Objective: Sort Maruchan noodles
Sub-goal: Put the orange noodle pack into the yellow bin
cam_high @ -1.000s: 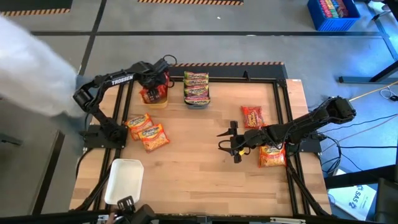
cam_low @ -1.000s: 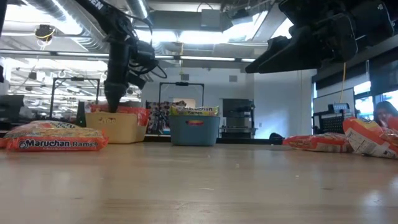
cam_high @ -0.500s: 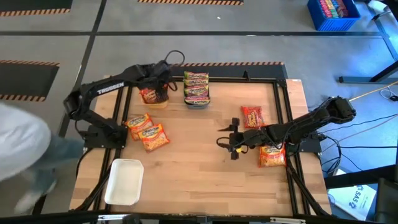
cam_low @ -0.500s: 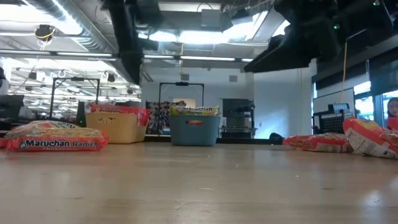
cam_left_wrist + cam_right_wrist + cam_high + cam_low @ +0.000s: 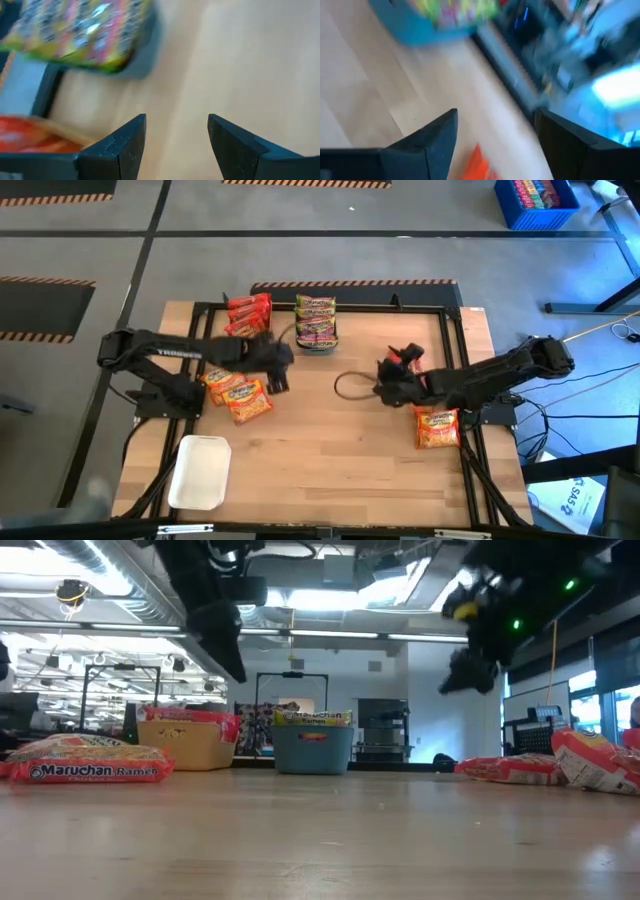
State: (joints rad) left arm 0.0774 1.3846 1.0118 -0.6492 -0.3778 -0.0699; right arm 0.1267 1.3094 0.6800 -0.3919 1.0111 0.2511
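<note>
From above, the left gripper (image 5: pixel 278 370) hangs over the table (image 5: pixel 320 450) just beside the two orange packets (image 5: pixel 238 390) lying at the left, its arm reaching in from the left edge. Red packets (image 5: pixel 248 313) fill the yellow tray at the far edge, and green-edged packets (image 5: pixel 316 320) sit stacked in the blue-grey tray (image 5: pixel 318 346) next to it. The right gripper (image 5: pixel 385 385) is near the table's middle, partly over a red packet (image 5: pixel 408 356), with another orange packet (image 5: pixel 437 428) by the right rail. A white tray (image 5: pixel 200 472) rests at the near left corner. At table height, both grippers hang well above the wood; a Maruchan packet (image 5: pixel 88 762) lies at the left, the yellow tray (image 5: pixel 188 743) and blue-grey tray stand farther back, and two packets (image 5: pixel 560 765) lie at the right. The left wrist camera shows its own fingers (image 5: pixel 127 142) spread apart with nothing but bare wood between them, the green-edged stack beyond. The right wrist camera likewise shows fingers (image 5: pixel 437 137) parted and holding nothing, with a red packet edge (image 5: pixel 479 165) close by the gap and the blue-grey tray farther off.
</note>
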